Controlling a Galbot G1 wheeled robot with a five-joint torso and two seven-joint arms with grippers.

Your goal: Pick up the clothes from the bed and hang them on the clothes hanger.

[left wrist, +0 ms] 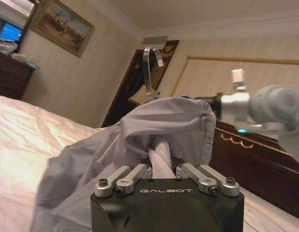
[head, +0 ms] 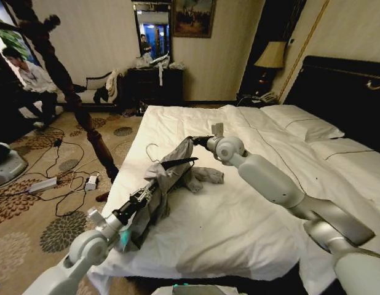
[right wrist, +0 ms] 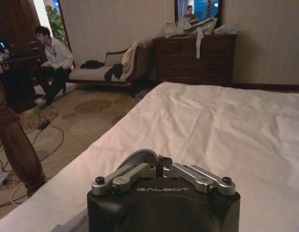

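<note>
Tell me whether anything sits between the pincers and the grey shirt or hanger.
Nothing visible does. The left pincer is already in the grey shirt, cloth bunched between its fingers. The right pincer meets the shirt's upper end beside the black hanger, whose wire hook pokes free above the bed.

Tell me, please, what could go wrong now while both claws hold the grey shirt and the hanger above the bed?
1. The grey shirt covers only one end of the black hanger; its sleeve trails on the bed, so it could slide off.
2. The left claw grips bunched cloth, so pulling may drag the shirt away.
3. The right claw holds near the shirt's top, close to the silver hook, which could snag cloth.
</note>
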